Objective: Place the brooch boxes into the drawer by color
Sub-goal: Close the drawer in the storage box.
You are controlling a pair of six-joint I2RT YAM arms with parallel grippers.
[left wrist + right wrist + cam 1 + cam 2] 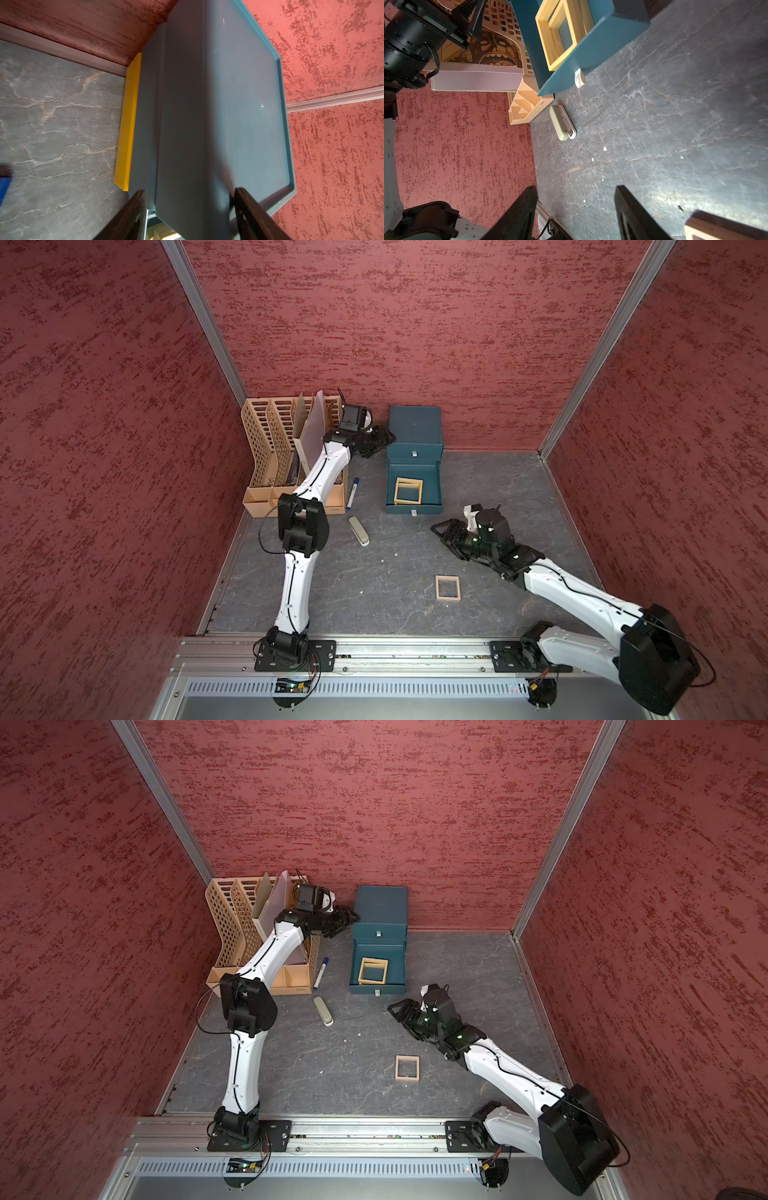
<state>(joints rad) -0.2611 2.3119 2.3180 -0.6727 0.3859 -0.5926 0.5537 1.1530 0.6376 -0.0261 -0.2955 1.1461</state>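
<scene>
The right tool point(576, 188) is held low over the grey marbled counter point(374, 572), its jaws well apart and nothing between them. Nearer the aluminium base rail point(415, 649), one thin square tan wooden brooch box point(448, 587) is seen lying flat and alone, apart from that tool. Beyond, two more tan boxes point(408, 491) are seen overlapping in the pulled-out lower drawer point(432, 508) of the small teal cabinet point(415, 427); no black ones are shown. Farthest off, the left tool point(189, 190) is set astride the cabinet's side, jaws apart; whether the cabinet is gripped cannot be told. The flat frame could be skated across the counter if the fingers are lowered unevenly. It could also be caught on the drawer rim or the overlapping pair. The cabinet might be shoved askew should the left jaws be closed off-centre.
</scene>
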